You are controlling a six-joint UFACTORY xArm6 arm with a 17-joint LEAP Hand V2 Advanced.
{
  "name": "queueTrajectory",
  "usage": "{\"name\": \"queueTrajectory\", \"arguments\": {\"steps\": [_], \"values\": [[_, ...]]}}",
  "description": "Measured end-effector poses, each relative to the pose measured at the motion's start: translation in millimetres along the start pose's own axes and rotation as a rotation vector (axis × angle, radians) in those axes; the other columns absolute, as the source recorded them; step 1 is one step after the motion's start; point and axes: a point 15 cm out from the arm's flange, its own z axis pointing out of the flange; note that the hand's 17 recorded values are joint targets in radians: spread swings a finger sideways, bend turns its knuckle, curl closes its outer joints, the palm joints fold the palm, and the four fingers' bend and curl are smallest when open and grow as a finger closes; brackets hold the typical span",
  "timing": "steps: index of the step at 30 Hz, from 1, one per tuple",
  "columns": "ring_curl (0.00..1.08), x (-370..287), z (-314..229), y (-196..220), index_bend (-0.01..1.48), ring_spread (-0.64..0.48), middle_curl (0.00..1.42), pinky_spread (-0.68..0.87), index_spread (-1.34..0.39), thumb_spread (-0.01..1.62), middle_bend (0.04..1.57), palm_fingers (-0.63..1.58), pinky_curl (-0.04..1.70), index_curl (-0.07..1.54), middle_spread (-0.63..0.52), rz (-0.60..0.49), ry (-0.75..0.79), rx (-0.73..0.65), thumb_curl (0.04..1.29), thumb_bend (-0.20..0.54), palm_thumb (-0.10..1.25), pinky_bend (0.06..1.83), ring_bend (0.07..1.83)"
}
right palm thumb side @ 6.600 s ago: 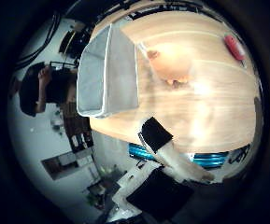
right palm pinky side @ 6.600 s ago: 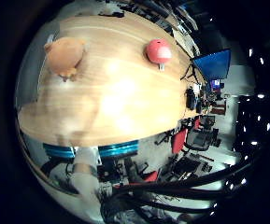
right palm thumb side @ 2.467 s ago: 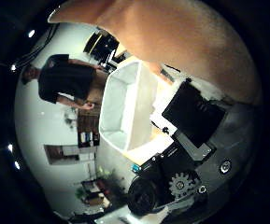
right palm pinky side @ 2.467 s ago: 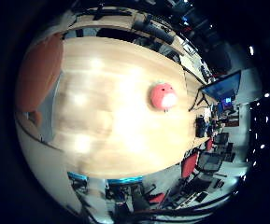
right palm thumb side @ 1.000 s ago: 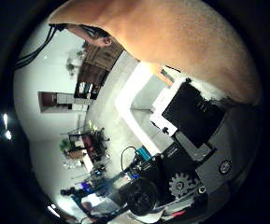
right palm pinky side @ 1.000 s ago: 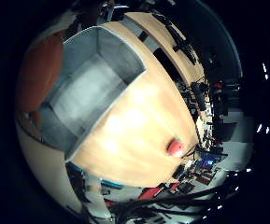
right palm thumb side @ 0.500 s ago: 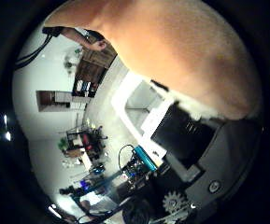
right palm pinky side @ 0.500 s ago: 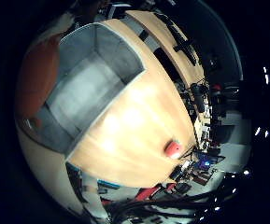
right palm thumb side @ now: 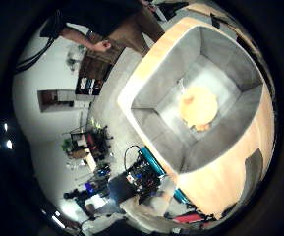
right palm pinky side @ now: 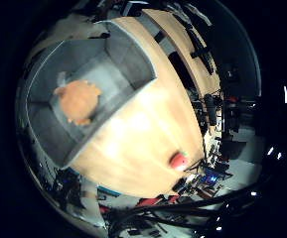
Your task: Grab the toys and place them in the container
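A grey, open-topped container stands on the wooden table. An orange plush toy lies inside it on the floor of the container. The right thumb side palm view looks down into the same container, with the orange toy near its middle. A red round toy lies on the table near its edge, well away from the container.
The table's edge runs close to the red toy, with office chairs and a lit monitor beyond it. Shelves and clutter stand on the floor beside the table's other side.
The orange toy, which filled the thumb side view close to my palm, now lies in the container. My hand's gear wheel has left that view.
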Motion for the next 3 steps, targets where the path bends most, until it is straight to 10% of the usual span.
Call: {"name": "queueTrajectory", "arguments": {"steps": [3], "values": [[0.26,0.4,0.0,0.1,0.17,0.02,0.39,0.32,-0.49,0.76,0.38,0.09,0.34,0.42,-0.17,-0.004,0.0,0.0,0.29,-0.038,0.06,0.87,0.66]]}}
